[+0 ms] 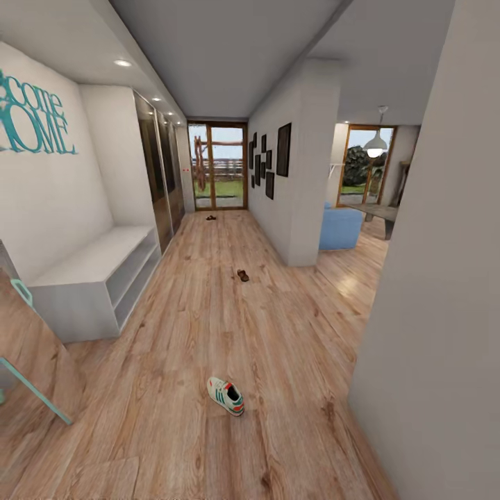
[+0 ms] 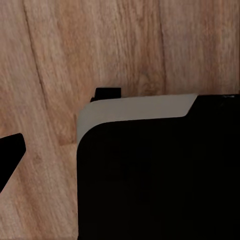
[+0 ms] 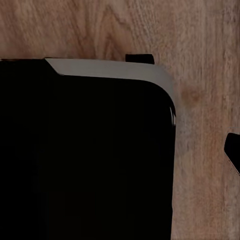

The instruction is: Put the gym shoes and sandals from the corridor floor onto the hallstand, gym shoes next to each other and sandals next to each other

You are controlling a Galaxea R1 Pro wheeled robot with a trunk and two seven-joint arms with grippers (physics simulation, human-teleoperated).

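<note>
No footwear is seen on the hallstand (image 1: pixel 97 260); its flat top and two open shelves are bare, so all placing is judged outstanding. One gym shoe (image 1: pixel 226 396) lies on the corridor floor (image 1: pixel 208 326) near the lower edge of the head view: cream-white, green side stripes, red-orange heel accent. One brown sandal (image 1: pixel 242 276) lies mid-corridor, and a second small brown item, presumably the other sandal (image 1: pixel 210 218), lies by the far glass door (image 1: pixel 219 167). The second gym shoe is not located. Whether either gripper is spread or pressed together cannot be told from the wrist views.
</note>
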